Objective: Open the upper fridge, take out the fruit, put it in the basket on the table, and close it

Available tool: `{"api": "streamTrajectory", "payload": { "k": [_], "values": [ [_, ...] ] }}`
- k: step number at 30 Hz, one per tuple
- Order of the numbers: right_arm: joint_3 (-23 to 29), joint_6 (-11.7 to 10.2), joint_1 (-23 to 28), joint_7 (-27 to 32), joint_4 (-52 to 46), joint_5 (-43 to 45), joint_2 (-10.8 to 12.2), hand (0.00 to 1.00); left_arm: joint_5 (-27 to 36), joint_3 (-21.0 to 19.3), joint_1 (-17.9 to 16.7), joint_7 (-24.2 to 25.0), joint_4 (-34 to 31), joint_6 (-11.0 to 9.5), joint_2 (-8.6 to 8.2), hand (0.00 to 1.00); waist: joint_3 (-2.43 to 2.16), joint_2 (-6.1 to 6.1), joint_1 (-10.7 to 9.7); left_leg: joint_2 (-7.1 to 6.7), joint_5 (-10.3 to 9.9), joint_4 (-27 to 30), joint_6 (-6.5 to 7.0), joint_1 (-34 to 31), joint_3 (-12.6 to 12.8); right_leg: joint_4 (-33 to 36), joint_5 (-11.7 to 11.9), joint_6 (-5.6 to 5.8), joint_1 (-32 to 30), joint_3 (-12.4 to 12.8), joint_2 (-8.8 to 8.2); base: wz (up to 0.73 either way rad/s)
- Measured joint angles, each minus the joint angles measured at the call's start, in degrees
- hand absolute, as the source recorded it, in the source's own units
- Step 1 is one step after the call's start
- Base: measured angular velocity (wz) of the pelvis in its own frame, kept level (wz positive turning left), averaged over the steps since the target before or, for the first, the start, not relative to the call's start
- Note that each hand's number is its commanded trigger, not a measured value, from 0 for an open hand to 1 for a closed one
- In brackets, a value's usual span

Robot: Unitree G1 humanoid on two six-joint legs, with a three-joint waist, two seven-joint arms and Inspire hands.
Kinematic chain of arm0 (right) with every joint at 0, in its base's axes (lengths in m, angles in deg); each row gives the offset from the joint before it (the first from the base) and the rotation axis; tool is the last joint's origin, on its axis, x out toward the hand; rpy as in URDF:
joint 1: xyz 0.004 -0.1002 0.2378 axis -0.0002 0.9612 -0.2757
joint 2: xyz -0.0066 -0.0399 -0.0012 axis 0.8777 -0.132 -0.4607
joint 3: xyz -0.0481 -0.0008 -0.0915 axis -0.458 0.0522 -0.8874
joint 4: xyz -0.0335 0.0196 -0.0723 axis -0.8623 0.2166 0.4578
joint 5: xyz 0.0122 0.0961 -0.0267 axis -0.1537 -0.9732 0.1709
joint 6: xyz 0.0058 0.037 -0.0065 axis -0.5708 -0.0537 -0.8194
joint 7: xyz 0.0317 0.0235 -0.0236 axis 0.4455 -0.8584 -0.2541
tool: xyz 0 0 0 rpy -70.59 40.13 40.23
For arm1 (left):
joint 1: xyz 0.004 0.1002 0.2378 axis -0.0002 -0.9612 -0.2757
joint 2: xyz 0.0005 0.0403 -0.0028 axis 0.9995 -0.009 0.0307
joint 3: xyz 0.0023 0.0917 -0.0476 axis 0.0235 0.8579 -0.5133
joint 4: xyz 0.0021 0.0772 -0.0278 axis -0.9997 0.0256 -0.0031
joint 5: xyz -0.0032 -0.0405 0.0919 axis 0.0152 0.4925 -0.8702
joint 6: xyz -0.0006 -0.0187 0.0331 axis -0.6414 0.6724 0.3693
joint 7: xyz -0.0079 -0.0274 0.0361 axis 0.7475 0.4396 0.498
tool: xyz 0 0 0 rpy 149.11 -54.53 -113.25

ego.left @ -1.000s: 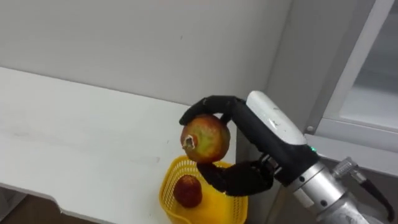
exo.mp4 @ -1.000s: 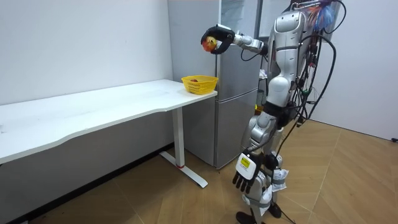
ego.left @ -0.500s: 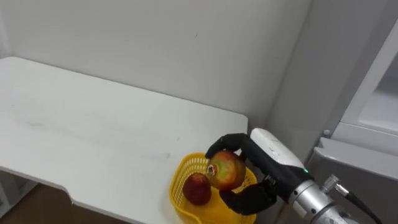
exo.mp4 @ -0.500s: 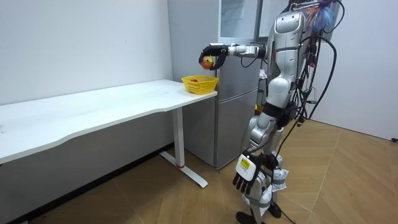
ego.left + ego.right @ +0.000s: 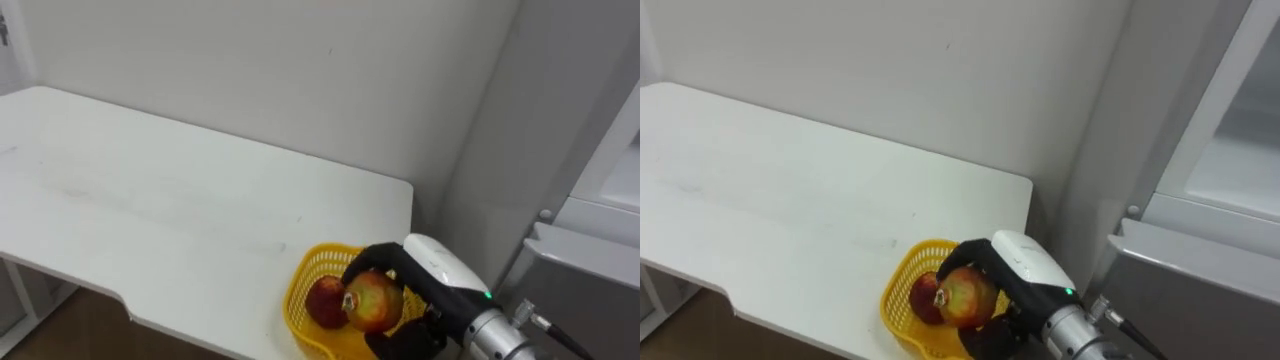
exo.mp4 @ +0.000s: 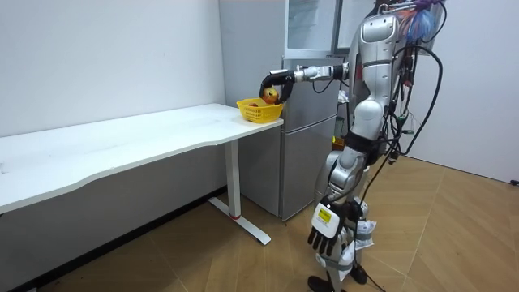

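"Fingers (image 5: 372,256) of the right hand (image 5: 440,275) curl tight round the red-yellow fruit (image 5: 373,301), thumb beneath."

"And where is the fruit?"

"Low over the yellow basket (image 5: 300,292) at the corner of the white table (image 5: 150,200), beside the fridge (image 5: 590,300). It is touching or nearly touching a darker red fruit (image 5: 325,300) inside; whether it rests on the bottom is unclear."

"So what's left?"

"Fetching looks done; letting go is left. The left hand (image 6: 322,235) hangs loose-fingered by the robot's leg."
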Motion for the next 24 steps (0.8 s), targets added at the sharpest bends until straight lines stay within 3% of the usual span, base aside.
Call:
{"api": "streamTrajectory", "payload": {
  "k": [9, 10, 11, 24],
  "values": [
    [-0.36, 0.60, 0.00, 0.00, 0.05, 0.04, 0.00, 1.00, 0.03, 0.00, 0.00, -0.13, 0.04, 0.00, 0.01, 0.00, -0.07, 0.00, 0.05, -0.03, 0.01, 0.07, 0.00, 0.08, -0.20, 0.03, 0.01, -0.01, 0.19, -0.03, 0.01, 0.00],
    [-0.36, 0.60, 0.00, 0.00, 0.12, 0.04, 0.00, 0.55, 0.03, 0.00, -0.07, -0.19, 0.04, 0.00, 0.01, 0.00, -0.06, 0.01, 0.05, -0.03, 0.01, 0.08, 0.00, 0.08, -0.22, 0.03, 0.01, -0.01, 0.20, -0.03, 0.01, 0.00],
    [-0.37, 0.60, 0.00, 0.00, 0.15, 0.04, 0.00, 0.00, 0.03, 0.01, -0.12, -0.21, 0.04, 0.00, 0.01, 0.00, -0.06, 0.01, 0.05, -0.03, 0.01, 0.08, 0.00, 0.07, -0.24, 0.03, 0.01, -0.01, 0.21, -0.06, 0.01, 0.00],
    [-0.35, 0.61, 0.00, 0.00, 0.18, 0.03, 0.00, 0.00, 0.06, 0.01, 0.10, -0.60, 0.07, -0.01, 0.01, 0.00, -0.04, -0.03, -0.06, -0.01, 0.01, 0.06, 0.00, 0.06, -0.18, 0.08, 0.01, -0.01, 0.18, -0.10, -0.01, 0.00]
  ]
}}
